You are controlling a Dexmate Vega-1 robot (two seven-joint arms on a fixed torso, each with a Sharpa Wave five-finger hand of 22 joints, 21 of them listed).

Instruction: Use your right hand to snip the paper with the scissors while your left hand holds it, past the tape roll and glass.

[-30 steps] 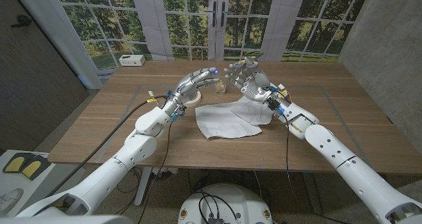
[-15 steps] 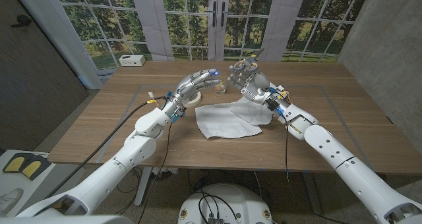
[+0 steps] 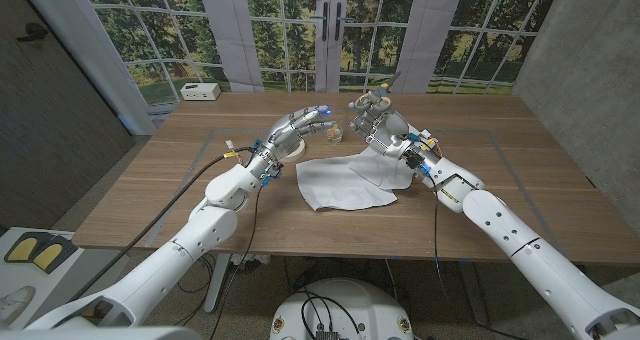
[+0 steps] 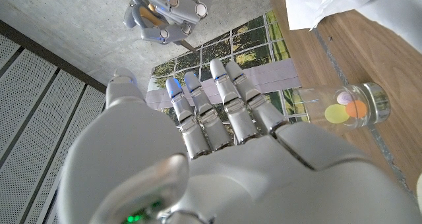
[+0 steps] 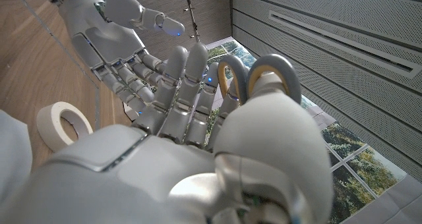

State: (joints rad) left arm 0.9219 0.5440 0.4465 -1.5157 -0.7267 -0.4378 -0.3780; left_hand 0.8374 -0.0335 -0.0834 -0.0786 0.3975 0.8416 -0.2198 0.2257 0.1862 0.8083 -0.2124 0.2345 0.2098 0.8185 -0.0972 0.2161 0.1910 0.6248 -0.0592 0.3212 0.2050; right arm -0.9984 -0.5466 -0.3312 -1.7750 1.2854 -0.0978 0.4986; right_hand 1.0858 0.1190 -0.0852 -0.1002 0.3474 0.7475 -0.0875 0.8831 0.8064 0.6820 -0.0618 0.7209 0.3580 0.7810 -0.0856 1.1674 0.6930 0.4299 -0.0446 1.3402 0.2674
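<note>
Even, soft light falls across the table (image 3: 300, 220) in the head view, bright enough to read the wood grain, and the far window mural adds a green glow. Shadows are faint, just a pale one under the paper (image 3: 350, 183). Straight lines bow near the picture's edges. Blue lights shine on the left hand (image 3: 300, 130). In the left wrist view that hand (image 4: 217, 151) is close and soft, slightly blurred, while the glass (image 4: 353, 109) stays sharper with a small glint. In the right wrist view the right hand (image 5: 198, 145) looms big, smooth highlights on its shell, and the tape roll (image 5: 64, 124) is mildly blurred.
</note>
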